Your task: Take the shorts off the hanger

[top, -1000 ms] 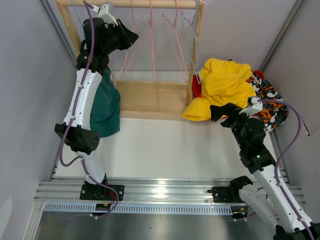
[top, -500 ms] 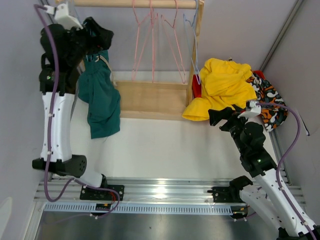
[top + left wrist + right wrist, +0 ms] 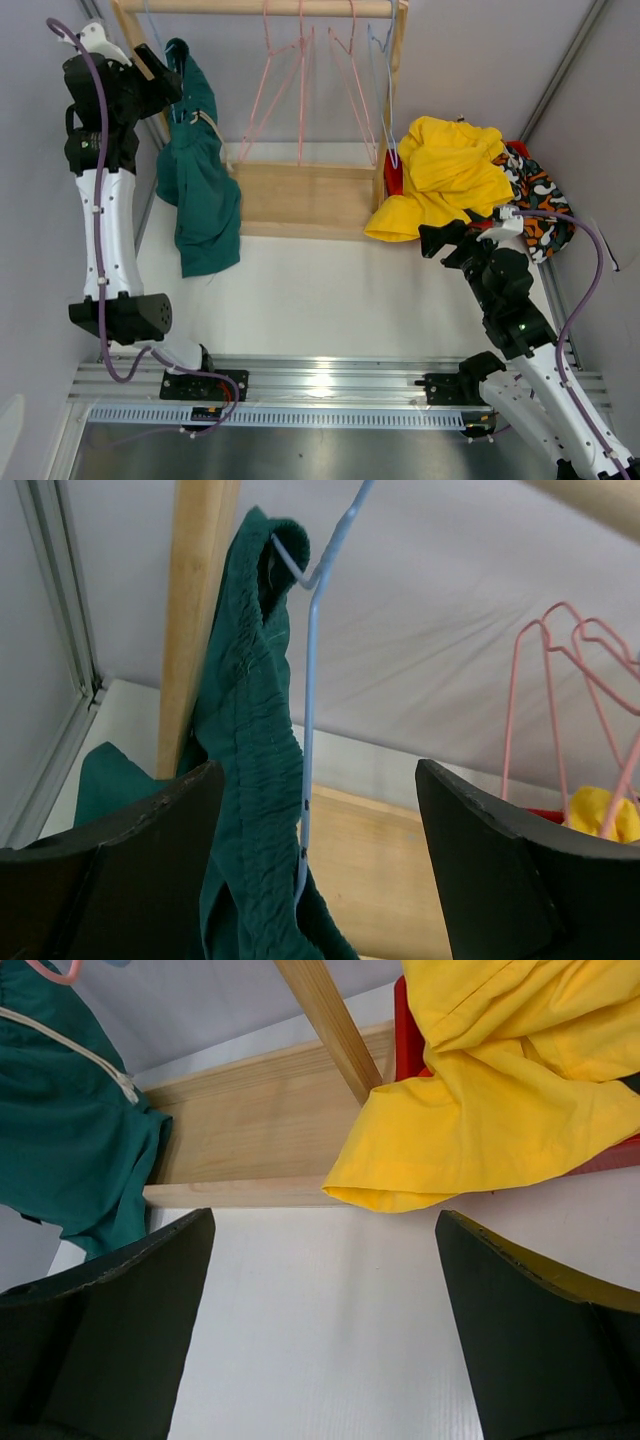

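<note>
**Dark green soft fabric shorts** are shown hung on a thin blue wire hanger at the left end of a light wooden clothes rack, close beside its left upright post. The long axis of the garment is near vertical. The gathered elastic waistband is caught over the hanger's shoulder at the top, and the legs are draped downward. A pale drawstring is seen across the fabric.

The left gripper is raised to the level of the waistband, just to its left. In the wrist view its black fingers are spread wide, and the waistband and hanger wire are seen between and beyond them. Nothing is clamped. Whether a finger touches the cloth cannot be told.

The right gripper is held low near the rack's right foot, over the white table. Its jaws are wide apart and empty, well apart from the green shorts. Just beyond it, yellow fabric shorts are heaped beside an orange-black-white patterned pair. Pink wire hangers are hung from the rail between the two arms.
</note>
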